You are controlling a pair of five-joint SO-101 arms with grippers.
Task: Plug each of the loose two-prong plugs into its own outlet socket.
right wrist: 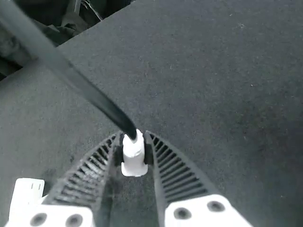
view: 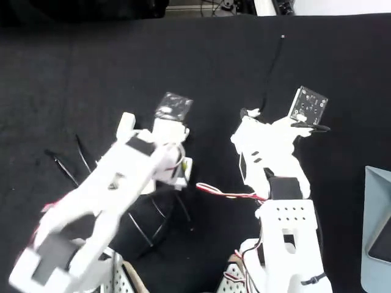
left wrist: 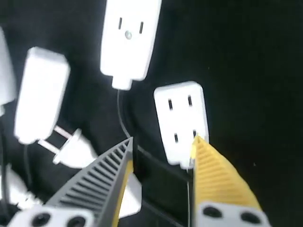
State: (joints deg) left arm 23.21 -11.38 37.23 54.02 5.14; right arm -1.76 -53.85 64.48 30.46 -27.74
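Black cloth-covered table (view: pixel 91 61) carried all items. Left claw (left wrist: pixel 163 141) hung spread at the white two-socket outlet block (left wrist: pixel 181 113), probably to steady it; a loose white two-prong plug (left wrist: pixel 71 149) lay near. Right claw (right wrist: pixel 132 142) pinched a white plug body (right wrist: pixel 133 161), black cord (view: pixel 273 67) trailing toward one o'clock, presumably for insertion.

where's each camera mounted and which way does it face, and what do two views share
High view: fixed above, looking down on the table; shows the left arm and right arm.
Left wrist view: on its arm's wrist, facing past the open left gripper to a near outlet, farther outlet and loose plug.
Right wrist view: on its arm's wrist, facing along the right gripper, shut on a white plug with a black cable.
High and right wrist views share that cable.
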